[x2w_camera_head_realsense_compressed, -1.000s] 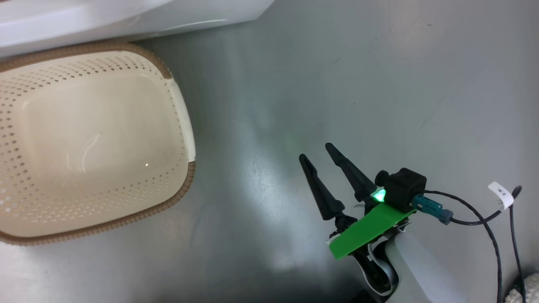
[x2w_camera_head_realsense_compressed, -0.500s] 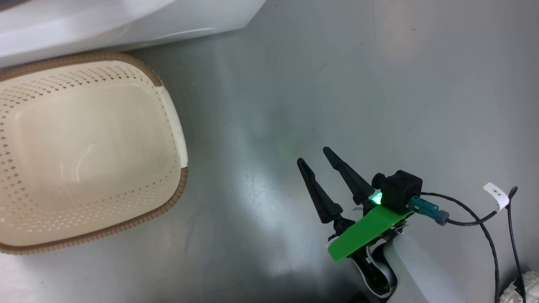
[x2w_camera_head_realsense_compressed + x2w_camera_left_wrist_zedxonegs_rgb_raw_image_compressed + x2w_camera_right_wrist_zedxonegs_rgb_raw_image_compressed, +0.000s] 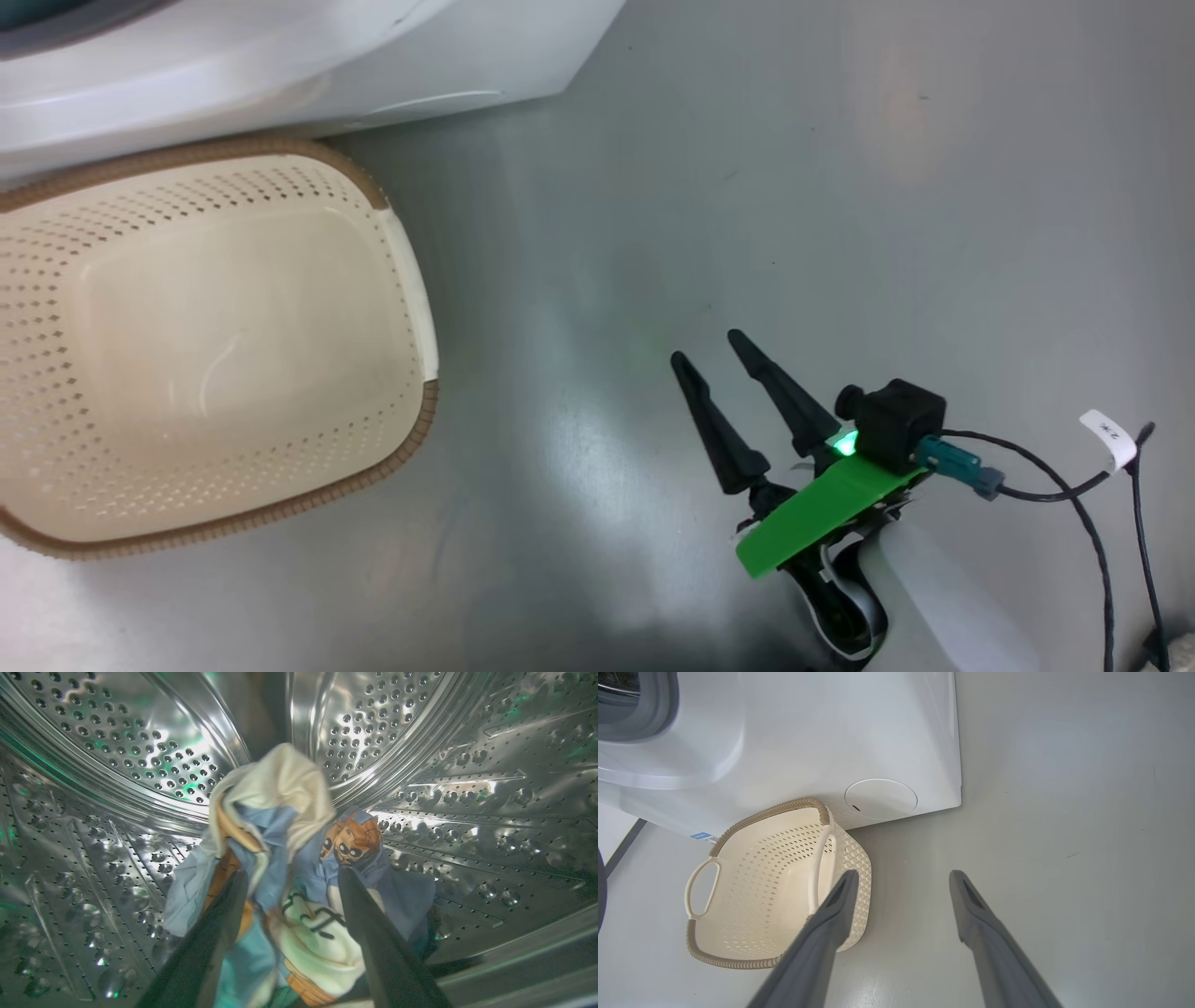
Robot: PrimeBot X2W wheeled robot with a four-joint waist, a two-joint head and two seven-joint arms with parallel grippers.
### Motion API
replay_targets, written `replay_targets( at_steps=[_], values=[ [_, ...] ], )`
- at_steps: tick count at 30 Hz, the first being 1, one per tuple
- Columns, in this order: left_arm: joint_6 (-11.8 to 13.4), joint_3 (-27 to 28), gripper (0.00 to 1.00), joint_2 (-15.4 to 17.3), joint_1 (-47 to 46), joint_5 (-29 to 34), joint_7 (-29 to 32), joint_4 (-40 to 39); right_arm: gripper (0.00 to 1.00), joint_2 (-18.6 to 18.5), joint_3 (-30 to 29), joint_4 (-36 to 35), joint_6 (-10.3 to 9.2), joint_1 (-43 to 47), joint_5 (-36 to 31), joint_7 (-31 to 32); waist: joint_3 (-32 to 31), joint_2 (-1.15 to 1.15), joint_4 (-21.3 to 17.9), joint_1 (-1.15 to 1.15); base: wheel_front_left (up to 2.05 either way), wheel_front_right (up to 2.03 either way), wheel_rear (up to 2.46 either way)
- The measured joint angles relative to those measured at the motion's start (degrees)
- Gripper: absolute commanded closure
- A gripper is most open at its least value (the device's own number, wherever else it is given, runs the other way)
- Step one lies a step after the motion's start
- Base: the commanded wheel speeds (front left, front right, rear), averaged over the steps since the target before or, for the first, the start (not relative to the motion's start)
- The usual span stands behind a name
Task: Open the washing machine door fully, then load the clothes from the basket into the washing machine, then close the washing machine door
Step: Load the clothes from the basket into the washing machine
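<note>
Inside the washing machine's steel drum (image 3: 140, 742), the clothes (image 3: 299, 868) lie in a bundle: light blue fabric with orange-brown cartoon animals and a cream-white piece on top. My left gripper (image 3: 292, 872) is open, its fingers spread either side of the bundle. The cream basket (image 3: 205, 345) with its brown rim stands empty on the floor against the white washing machine (image 3: 280, 65). My right gripper (image 3: 707, 348) hangs open over bare floor to the basket's right, holding nothing. A dark curved edge (image 3: 600, 886) at the left border may be the door; its rest is out of view.
The floor (image 3: 840, 187) is glossy grey. On the washer's front sit a round white cover (image 3: 881, 799), a blue label (image 3: 701, 836) and the grey seal (image 3: 658, 714). A black cable with a white tag (image 3: 1106, 434) trails from my right wrist.
The head camera has shifted a little, so slightly more of the washer's front shows at the top. My right gripper stays open in about the same place.
</note>
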Motion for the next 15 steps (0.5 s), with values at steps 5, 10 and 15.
replay_targets(
  at_steps=[5, 10, 15],
  values=[
    [-0.4, 0.0, 0.00, -1.5, 0.4, -0.9, -2.4, 1.7, 0.00, 0.0, -1.0, 0.5, 0.00, 0.0, -0.1, 0.0, -1.2, 0.00, 0.8, 0.00, 0.00, 0.00, 0.00],
    [-1.6, 0.2, 0.00, -2.5, 4.3, -1.8, -5.0, 2.1, 0.00, 0.0, -1.2, 1.2, 0.00, 0.0, -0.1, 0.0, -3.4, 0.00, 1.4, 0.00, 0.00, 0.00, 0.00],
    [-2.2, 0.8, 0.00, -4.5, 9.1, -3.1, -6.2, 0.0, 0.00, -0.2, -1.9, 2.1, 0.00, 0.0, -0.1, 0.0, -5.7, 0.00, 2.6, 0.00, 0.00, 0.00, 0.00]
  ],
)
